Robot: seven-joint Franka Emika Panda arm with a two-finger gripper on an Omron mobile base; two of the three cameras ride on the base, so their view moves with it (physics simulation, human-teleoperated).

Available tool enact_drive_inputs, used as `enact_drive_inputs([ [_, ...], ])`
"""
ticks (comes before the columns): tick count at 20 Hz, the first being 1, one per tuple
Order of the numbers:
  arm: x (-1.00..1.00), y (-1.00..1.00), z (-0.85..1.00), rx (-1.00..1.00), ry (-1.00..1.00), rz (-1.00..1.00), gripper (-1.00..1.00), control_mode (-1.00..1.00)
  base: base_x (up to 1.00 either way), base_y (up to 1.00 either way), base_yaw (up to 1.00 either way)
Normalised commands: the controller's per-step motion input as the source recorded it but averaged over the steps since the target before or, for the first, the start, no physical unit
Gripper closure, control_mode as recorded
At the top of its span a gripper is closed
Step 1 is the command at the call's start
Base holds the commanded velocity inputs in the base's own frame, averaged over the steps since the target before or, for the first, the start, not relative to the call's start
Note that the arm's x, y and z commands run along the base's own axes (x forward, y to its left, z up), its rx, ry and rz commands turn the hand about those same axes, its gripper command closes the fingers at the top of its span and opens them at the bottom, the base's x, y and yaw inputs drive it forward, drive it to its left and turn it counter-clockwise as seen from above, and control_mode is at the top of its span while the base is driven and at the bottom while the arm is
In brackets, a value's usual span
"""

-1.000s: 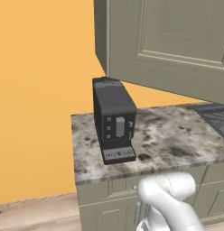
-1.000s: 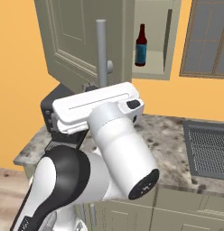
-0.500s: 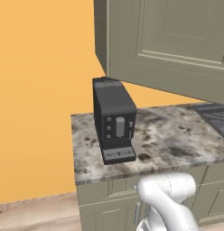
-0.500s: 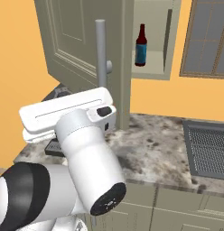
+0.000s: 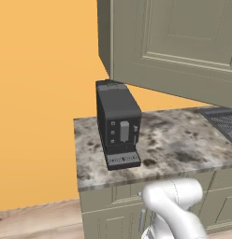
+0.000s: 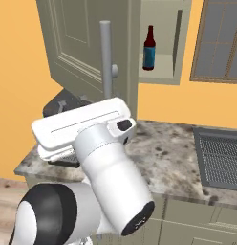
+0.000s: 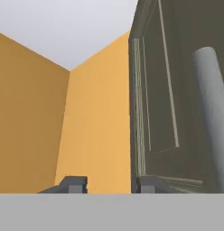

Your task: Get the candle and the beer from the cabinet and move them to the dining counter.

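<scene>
beer (image 6: 149,48) upright on open cabinet (image 6: 161,43) shelf | glass, probably slick, grab the body not the neck | gripper (image 7: 107,185) jaws apart, empty | candle: can't spot

beer (image 6: 149,48) is standing upright on the shelf inside the cabinet (image 6: 87,43), door swung partly open.
</scene>
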Motion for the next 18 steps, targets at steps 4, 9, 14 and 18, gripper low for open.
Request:
enact_drive_inputs([
  [4, 0.05, -0.92, 0.00, 0.02, 0.00, 0.21, -1.00, -1.00, 0.00, 0.00, 0.00],
  [9, 0.00, -0.71, 0.02, 0.00, 0.00, 0.18, -1.00, -1.00, 0.00, 0.00, 0.00],
  [14, 0.18, -0.10, 0.16, 0.00, 0.04, 0.07, -1.00, -1.00, 0.00, 0.00, 0.00],
  [18, 0.25, -0.05, 0.09, 0.00, 0.02, 0.06, -1.00, -1.00, 0.00, 0.00, 0.00],
])
